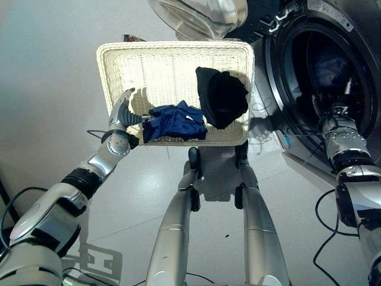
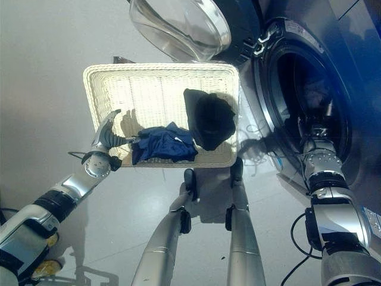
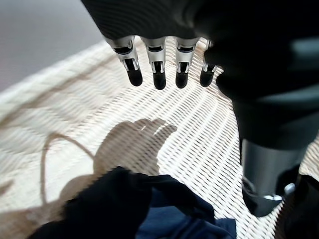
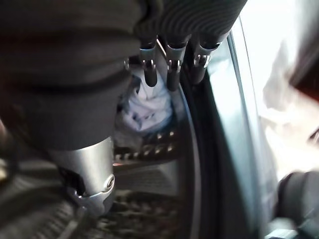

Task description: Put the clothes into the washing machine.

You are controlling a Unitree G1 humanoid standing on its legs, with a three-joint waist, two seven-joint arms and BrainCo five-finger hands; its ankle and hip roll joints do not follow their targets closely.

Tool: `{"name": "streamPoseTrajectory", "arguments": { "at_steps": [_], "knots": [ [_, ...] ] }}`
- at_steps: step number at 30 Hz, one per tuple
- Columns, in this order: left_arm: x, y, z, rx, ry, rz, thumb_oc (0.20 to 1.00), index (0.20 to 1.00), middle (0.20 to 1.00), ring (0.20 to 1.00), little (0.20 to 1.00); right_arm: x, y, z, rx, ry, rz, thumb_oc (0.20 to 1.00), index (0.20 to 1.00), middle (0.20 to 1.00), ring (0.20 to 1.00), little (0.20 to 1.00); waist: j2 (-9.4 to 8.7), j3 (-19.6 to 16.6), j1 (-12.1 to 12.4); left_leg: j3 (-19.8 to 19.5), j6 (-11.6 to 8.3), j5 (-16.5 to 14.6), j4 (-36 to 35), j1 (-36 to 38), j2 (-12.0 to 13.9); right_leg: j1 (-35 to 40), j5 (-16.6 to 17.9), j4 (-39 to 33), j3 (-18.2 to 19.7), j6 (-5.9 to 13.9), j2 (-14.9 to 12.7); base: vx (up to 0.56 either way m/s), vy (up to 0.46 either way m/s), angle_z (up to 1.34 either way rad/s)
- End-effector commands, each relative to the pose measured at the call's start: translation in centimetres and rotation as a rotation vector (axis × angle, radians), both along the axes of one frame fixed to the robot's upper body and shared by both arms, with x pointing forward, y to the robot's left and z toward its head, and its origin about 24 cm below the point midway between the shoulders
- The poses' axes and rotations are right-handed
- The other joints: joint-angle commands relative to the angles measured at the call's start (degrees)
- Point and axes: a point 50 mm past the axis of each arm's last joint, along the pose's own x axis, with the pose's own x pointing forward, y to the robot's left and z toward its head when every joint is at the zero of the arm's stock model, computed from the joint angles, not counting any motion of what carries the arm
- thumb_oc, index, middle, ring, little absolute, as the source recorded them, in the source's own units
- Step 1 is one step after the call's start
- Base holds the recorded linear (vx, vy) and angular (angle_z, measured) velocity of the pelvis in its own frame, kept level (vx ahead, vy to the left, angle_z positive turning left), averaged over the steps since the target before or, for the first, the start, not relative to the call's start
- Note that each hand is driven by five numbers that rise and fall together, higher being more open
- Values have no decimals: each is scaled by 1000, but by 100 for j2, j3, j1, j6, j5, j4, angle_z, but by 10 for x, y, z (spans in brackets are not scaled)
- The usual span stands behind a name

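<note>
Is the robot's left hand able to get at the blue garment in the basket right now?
Probably yes. The left hand hangs open inside the basket, right beside the blue garment, with nothing lying between them. The black garment sits off to the other side.

The basket (image 1: 119, 65) is cream-white wicker, woven in fine even ribs across its floor and walls. At its near edge lies a navy cloth (image 1: 174, 122), with a small white mark showing on it. Toward the basket's right wall lies a black cloth (image 1: 221, 97), plain and unpatterned. The floor (image 1: 47, 89) is pale grey. The washer (image 2: 297, 36) is dark grey around a black drum opening, its door (image 2: 178, 27) clear glass in a silver rim. Inside the drum sits a pale bluish-white cloth (image 4: 149, 107). The left hand (image 1: 122, 113) and the right hand (image 4: 169, 69) are silver with dark tips and dark ribbed covers.
</note>
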Motion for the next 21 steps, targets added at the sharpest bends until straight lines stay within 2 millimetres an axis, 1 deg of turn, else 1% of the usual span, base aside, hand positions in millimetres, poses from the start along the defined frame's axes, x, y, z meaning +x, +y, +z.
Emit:
{"name": "streamPoseTrajectory", "arguments": {
  "at_steps": [1, 2, 3, 5, 6, 7, 8, 9, 12, 16, 17, 18, 19, 21],
  "knots": [
    [1, 12, 0, 50, 34, 45, 1000, 1000, 1000, 1000, 1000, -13, -20, -10, -98, 35, -41, 1000, 1000, 1000, 1000, 1000, 207, -107, 40, -40, -459, 391, -705, 176, 28, 27, -998, 829, -326, 114, 498, 0, 0, 0],
    [1, 12, 0, 50, 34, 45, 1000, 1000, 1000, 1000, 1000, -13, -20, -10, -98, 35, -41, 1000, 1000, 1000, 1000, 1000, 207, -107, 40, -40, -459, 391, -705, 176, 28, 27, -998, 829, -326, 114, 498, 0, 0, 0],
    [4, 9, -1, 82, 80, 27, 1000, 1000, 1000, 1000, 1000, -11, -15, -17, -120, 53, -16, 1000, 1000, 1000, 1000, 1000, 188, -107, 8, -24, -461, 351, -714, 224, 21, 76, -1015, 796, -322, 130, 495, 0, 0, 0],
    [4, 9, -1, 82, 80, 27, 1000, 1000, 1000, 1000, 1000, -11, -15, -17, -120, 53, -16, 1000, 1000, 1000, 1000, 1000, 188, -107, 8, -24, -461, 351, -714, 224, 21, 76, -1015, 796, -322, 130, 495, -16, 31, -2],
    [10, 2, -5, 157, 233, -10, 1000, 1000, 1000, 1000, 1000, -9, -3, -28, -160, 77, 27, 1000, 1000, 1000, 1000, 1000, 132, -107, -64, 33, -452, 346, -719, 199, 26, 70, -950, 700, -309, 152, 497, -32, 62, -5],
    [10, 2, -5, 157, 233, -10, 1000, 1000, 1000, 1000, 1000, -9, -3, -28, -160, 77, 27, 1000, 1000, 1000, 1000, 1000, 132, -107, -64, 33, -452, 346, -719, 199, 26, 70, -950, 700, -309, 152, 497, -52, 113, -5],
    [13, -6, -15, 190, 414, -71, 1000, 1000, 1000, 1000, 1000, -9, 3, -38, -168, 91, 51, 1000, 1000, 1000, 1000, 1000, 98, -107, -134, 86, -448, 339, -723, 170, 40, 46, -902, 649, -289, 176, 497, -38, 107, -1],
    [12, -16, -25, 197, 538, -142, 1000, 1000, 1000, 1000, 1000, -8, 9, -45, -186, 108, 62, 1000, 1000, 1000, 1000, 1000, 83, -107, -191, 122, -451, 344, -772, 177, 49, 53, -856, 584, -265, 197, 505, -46, 133, -2],
    [14, -24, -31, 232, 600, -156, 1000, 1000, 1000, 1000, 1000, -5, 20, -50, -193, 117, 84, 1000, 1000, 1000, 1000, 1000, 75, -107, -239, 159, -451, 355, -834, 174, 52, 44, -800, 491, -236, 211, 514, -23, 83, -1],
    [17, -30, -31, 266, 653, -178, 1000, 1000, 1000, 1000, 1000, 0, 33, -52, -196, 119, 122, 1000, 1000, 1000, 1000, 1000, 39, -107, -288, 190, -454, 360, -865, 129, 73, -3, -772, 441, -185, 232, 529, -12, 57, -13],
    [16, -34, -34, 274, 699, -199, 1000, 1000, 1000, 1000, 1000, 0, 38, -54, -187, 118, 136, 1000, 1000, 1000, 1000, 1000, 14, -107, -308, 200, -451, 376, -898, 98, 87, -31, -760, 427, -165, 234, 546, -3, 37, -3],
    [16, -35, -35, 280, 716, -197, 1000, 1000, 1000, 1000, 1000, 0, 39, -56, -192, 120, 140, 1000, 1000, 1000, 1000, 1000, 7, -107, -313, 201, -452, 382, -911, 93, 91, -34, -754, 420, -162, 235, 550, -8, 34, -3],
    [16, -35, -38, 316, 771, -187, 1000, 1000, 1000, 1000, 1000, 1, 43, -57, -200, 118, 153, 1000, 1000, 1000, 1000, 1000, -24, -107, -336, 208, -450, 404, -975, 87, 101, -38, -722, 373, -149, 245, 567, -7, 18, -3],
    [16, -35, -39, 346, 799, -176, 1000, 1000, 1000, 1000, 1000, 1, 46, -58, -196, 116, 157, 1000, 1000, 1000, 1000, 1000, -43, -107, -344, 212, -450, 410, -994, 77, 106, -46, -708, 349, -147, 251, 570, 0, 0, 0]
  ]
}}
